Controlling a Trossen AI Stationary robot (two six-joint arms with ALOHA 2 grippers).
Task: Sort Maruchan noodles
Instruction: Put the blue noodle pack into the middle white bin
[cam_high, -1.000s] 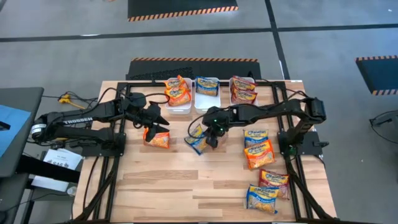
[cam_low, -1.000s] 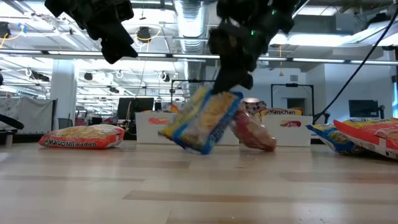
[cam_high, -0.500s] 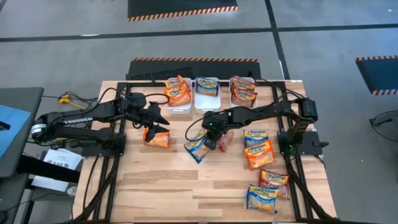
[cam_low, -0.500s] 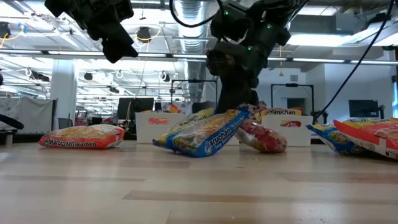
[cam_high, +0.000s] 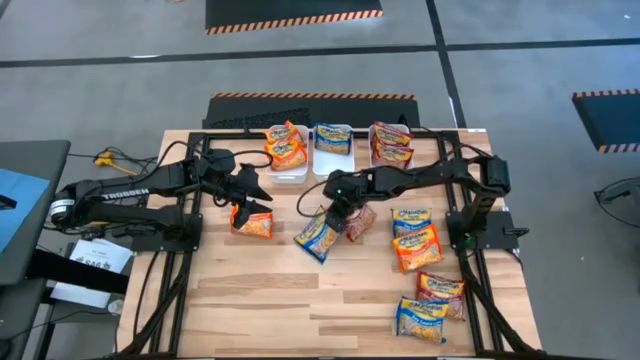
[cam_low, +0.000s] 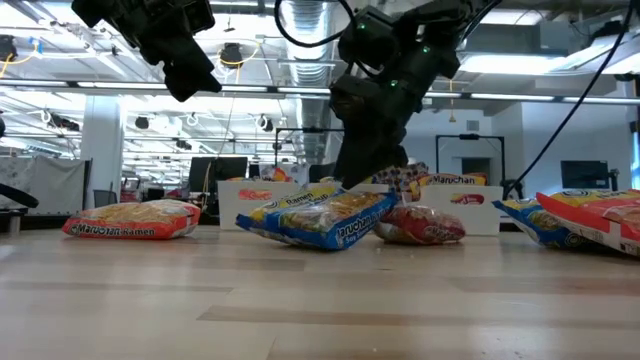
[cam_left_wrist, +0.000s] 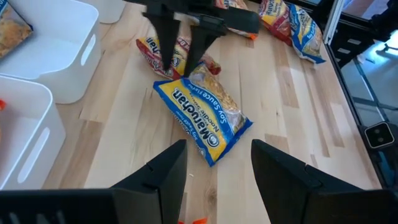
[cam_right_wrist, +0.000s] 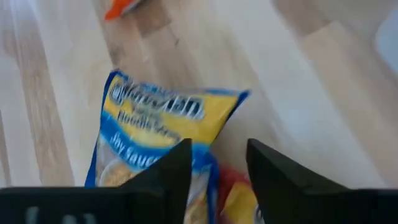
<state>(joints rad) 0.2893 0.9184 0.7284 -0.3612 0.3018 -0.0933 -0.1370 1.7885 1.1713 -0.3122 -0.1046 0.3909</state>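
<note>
A blue Maruchan noodle packet (cam_high: 317, 236) (cam_left_wrist: 202, 115) lies at the table's middle, its far edge resting on a dark red packet (cam_high: 361, 220) (cam_low: 425, 225). My right gripper (cam_high: 340, 210) (cam_left_wrist: 180, 68) stands open just above that far edge, fingers pointing down. An orange packet (cam_high: 252, 224) (cam_low: 130, 218) lies flat to the left. My left gripper (cam_high: 258, 197) (cam_left_wrist: 217, 168) hovers open above it with nothing between its fingers. My right gripper stands open over the blue packet's far edge (cam_left_wrist: 180, 79), fingers pointing down from above. I cannot tell whether the fingertips touch the packet. The packet lies on the table and on the red packet, not lifted.
Three white tubs stand at the far edge: the left (cam_high: 290, 172) holds orange packets, the middle (cam_high: 332, 168) blue, the right (cam_high: 391, 162) dark red. Several more packets (cam_high: 415, 248) lie along the right side. Bare wood lies toward the near edge.
My right gripper has carried the blue packet down and a little toward the table's left, then opened and let go. The packet, which hung tilted below the fingers, now lies nearly flat on the table, its far edge on the red packet.
</note>
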